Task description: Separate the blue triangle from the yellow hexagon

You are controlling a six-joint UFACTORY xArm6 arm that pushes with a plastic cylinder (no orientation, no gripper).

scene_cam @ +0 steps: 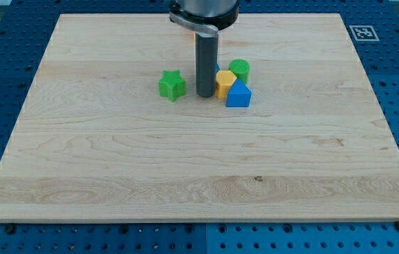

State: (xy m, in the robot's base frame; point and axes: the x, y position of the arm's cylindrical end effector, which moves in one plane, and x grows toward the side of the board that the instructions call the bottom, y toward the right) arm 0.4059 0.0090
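The blue triangle (239, 94) lies on the wooden board, touching the yellow hexagon (225, 82) just above and to its left. My tip (205, 94) rests on the board right beside the hexagon's left side, level with the triangle and a little to its left. A green cylinder (240, 69) touches the hexagon at its upper right. A green star (173, 85) lies apart at my tip's left.
The wooden board (115, 155) sits on a blue perforated table. A sliver of another blue block (218, 68) shows behind the rod. A fiducial marker (361, 32) is at the board's top right corner.
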